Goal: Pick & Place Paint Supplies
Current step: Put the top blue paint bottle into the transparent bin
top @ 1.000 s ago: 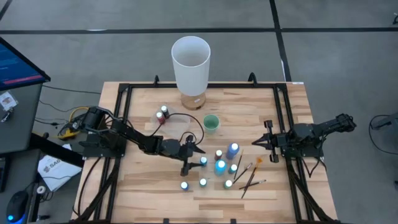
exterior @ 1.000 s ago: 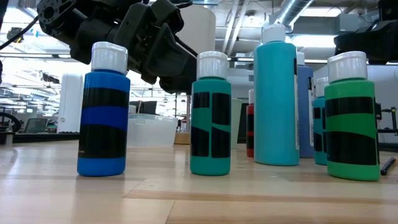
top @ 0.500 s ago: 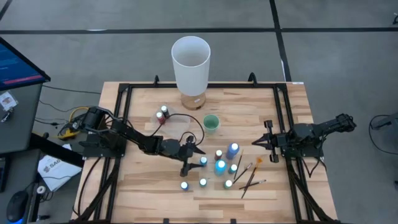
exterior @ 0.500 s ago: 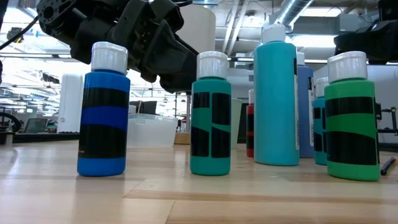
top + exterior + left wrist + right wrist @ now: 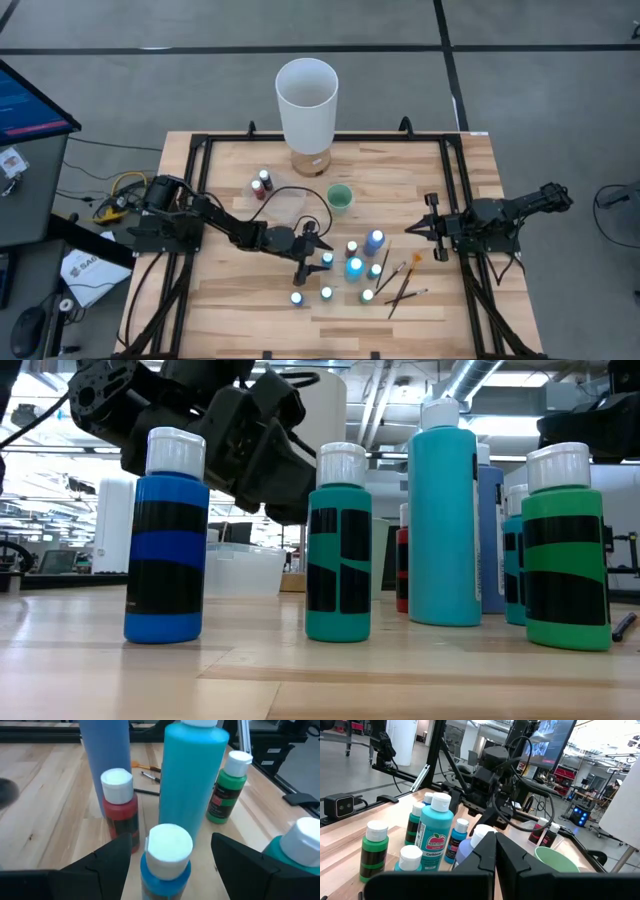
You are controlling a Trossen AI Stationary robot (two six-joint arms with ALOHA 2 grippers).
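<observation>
Small white-capped paint bottles stand upright on their bases in a cluster on the wooden table, with two tall ones, teal and blue-grey. Thin brushes lie flat to the cluster's right, one of them orange-tipped. My left gripper is open at the cluster's left. Its fingers stand on either side of a small blue bottle without touching it. My right gripper waits shut at the table's right, and its shut fingers point toward the bottles.
A tall white cylinder stands at the far edge, with a small green cup in front of it. Two reddish bottles stand apart at the far left. A black frame borders the table. Near the front edge stand blue, teal and green bottles.
My left gripper has sunk a little and edged toward the small blue bottle. Its fingers remain open.
</observation>
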